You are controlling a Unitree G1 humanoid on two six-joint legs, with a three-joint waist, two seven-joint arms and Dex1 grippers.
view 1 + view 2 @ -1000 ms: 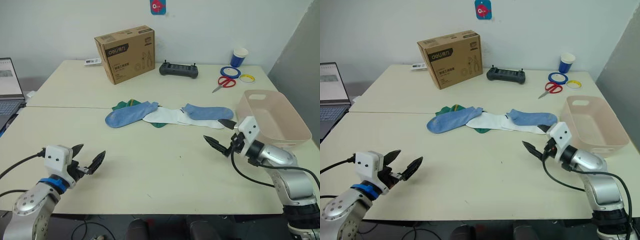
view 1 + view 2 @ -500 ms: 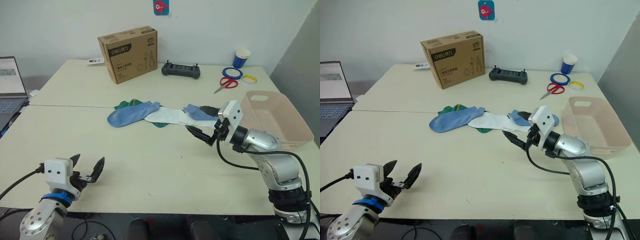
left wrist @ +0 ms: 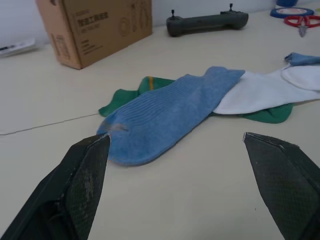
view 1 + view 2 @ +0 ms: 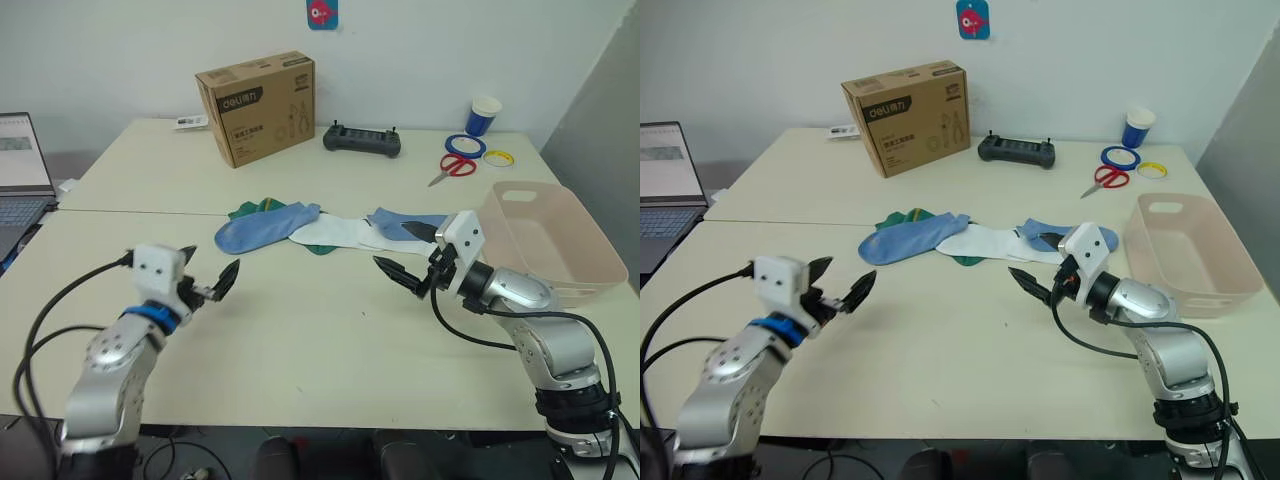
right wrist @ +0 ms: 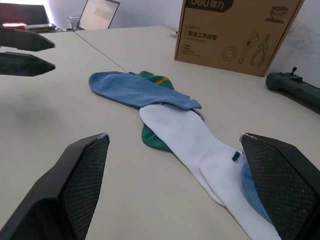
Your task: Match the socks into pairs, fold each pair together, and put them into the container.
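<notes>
The socks (image 4: 335,228) are lying in an overlapping heap mid-worktop (image 4: 300,330) — a light blue sock (image 4: 262,228) on top at the robot's left, white ones (image 4: 345,233) in the middle, dark green (image 4: 250,210) peeking out beneath, a second blue sock (image 4: 405,222) at the right end. The container (image 4: 552,245) is sitting to the right of the heap. The left gripper (image 4: 208,287) is hovering near the left blue sock, jaws wide apart and holding nothing; the right gripper (image 4: 408,255) is hovering just beside the right end, jaws equally spread and empty. Judgement: pairing is not yet started. Best approach — each gripper pinching one blue sock by a free edge, lifting it clear without dragging the whites along.
</notes>
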